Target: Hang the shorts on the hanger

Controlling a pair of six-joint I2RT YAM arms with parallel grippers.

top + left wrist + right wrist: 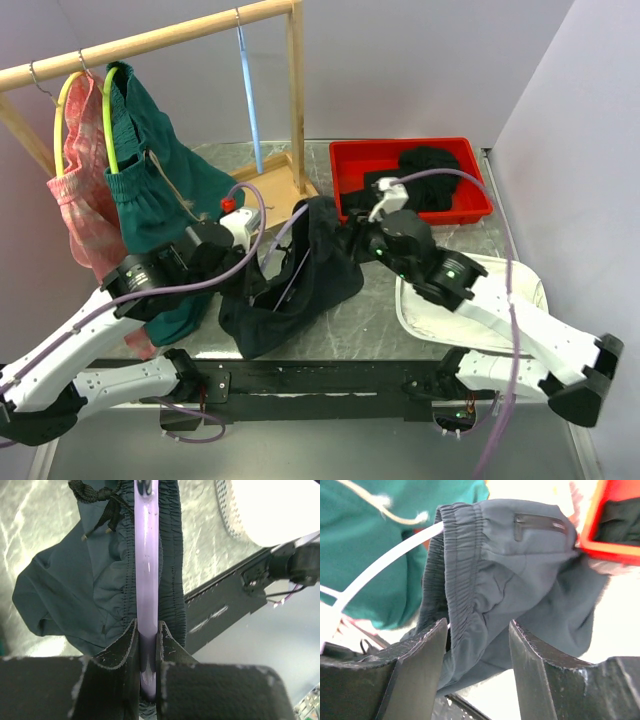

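The black shorts [300, 285] hang in the middle of the table between my two grippers, waistband threaded over the lavender hanger [285, 232]. My left gripper [250, 262] is shut on the hanger; in the left wrist view the jaws [147, 647] pinch the lavender bar [146, 555], with the shorts' elastic waistband [172, 555] on both sides. My right gripper [345, 238] is open at the shorts' right side. In the right wrist view its jaws [477, 645] stand apart around a fold of the shorts [520, 570], and the hanger arm [385, 565] enters the waistband.
A wooden rack [150, 40] at the back left carries dark green shorts [150, 170], pink shorts [85, 190] and a light blue hanger [248, 90]. A red bin [470, 205] with a black garment [430, 170] stands back right. A white tray [520, 290] lies under the right arm.
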